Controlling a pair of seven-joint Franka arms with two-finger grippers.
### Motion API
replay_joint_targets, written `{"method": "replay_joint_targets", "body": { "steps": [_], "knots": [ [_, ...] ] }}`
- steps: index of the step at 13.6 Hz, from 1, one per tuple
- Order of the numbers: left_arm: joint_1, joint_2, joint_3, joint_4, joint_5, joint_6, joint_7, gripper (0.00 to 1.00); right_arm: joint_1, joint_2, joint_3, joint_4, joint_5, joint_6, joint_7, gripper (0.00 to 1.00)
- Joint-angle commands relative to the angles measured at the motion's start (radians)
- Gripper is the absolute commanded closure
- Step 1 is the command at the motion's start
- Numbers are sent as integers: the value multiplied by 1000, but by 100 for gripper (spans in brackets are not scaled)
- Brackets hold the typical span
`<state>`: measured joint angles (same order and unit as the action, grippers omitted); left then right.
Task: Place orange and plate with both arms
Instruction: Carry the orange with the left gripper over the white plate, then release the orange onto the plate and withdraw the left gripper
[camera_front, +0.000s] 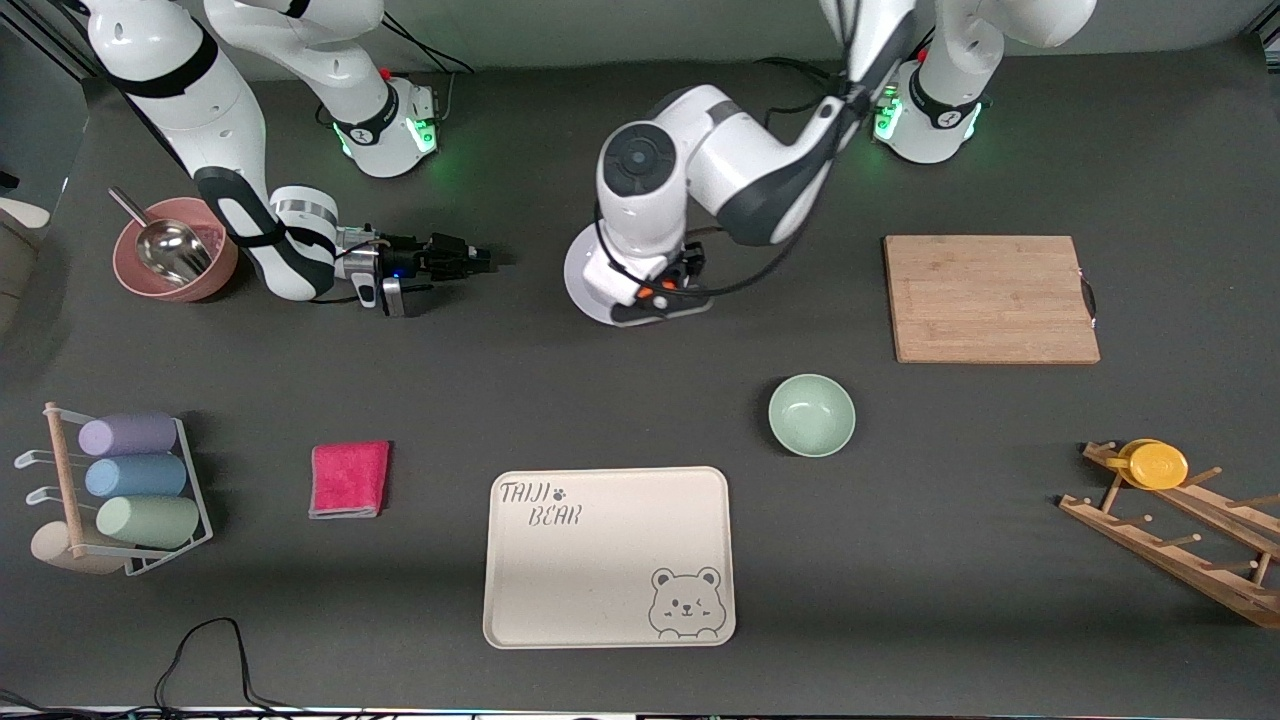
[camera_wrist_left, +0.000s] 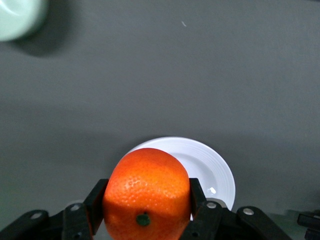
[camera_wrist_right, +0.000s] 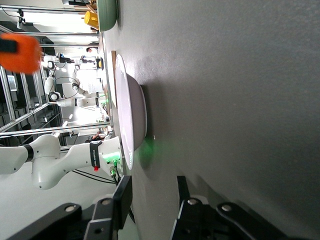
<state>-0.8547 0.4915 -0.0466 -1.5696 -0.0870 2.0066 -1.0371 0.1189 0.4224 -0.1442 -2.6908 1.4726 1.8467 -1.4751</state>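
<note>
One small round bright-orange fruit, the orange, sits clamped between the black fingers of the left gripper, which hangs over one round glossy white plate. In the front view the left arm's wrist covers most of that plate, and only a sliver of the orange shows. The plate lies on the dark grey table, between the two bases and farther from the front camera than the beige rectangular bear tray.

The right gripper is low over the table, beside the plate toward the right arm's end, lying sideways and pointing at it. The right wrist view shows its fingers parted with nothing between them, the plate's rim just ahead.

Elsewhere there is one pale green bowl, one wooden cutting board, one folded pink cloth, one pink bowl holding one metal scoop, and one flat yellow cup on a wooden rack.
</note>
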Motion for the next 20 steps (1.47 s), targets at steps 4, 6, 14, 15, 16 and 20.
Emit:
{"method": "replay_joint_targets", "body": {
  "steps": [4, 6, 14, 15, 16, 20],
  "knots": [
    [-104, 16, 22, -151, -14, 199, -70, 100, 2, 24, 2, 6, 28, -6, -5, 57],
    [-125, 18, 22, -199, -13, 253, -95, 100, 2, 26, 2, 6, 28, -6, -7, 57],
    [-165, 62, 22, -262, -13, 391, -161, 100, 2, 26, 2, 6, 28, -6, -7, 57],
    [-165, 68, 22, -262, -14, 396, -164, 92, 2, 26, 3, 6, 28, -4, -7, 57],
    [-165, 70, 22, -262, -14, 394, -167, 34, 2, 26, 2, 6, 28, -6, -7, 57],
    [-165, 61, 22, -260, -13, 382, -198, 0, 4, 26, 2, 6, 28, -6, -7, 57]
  ]
}}
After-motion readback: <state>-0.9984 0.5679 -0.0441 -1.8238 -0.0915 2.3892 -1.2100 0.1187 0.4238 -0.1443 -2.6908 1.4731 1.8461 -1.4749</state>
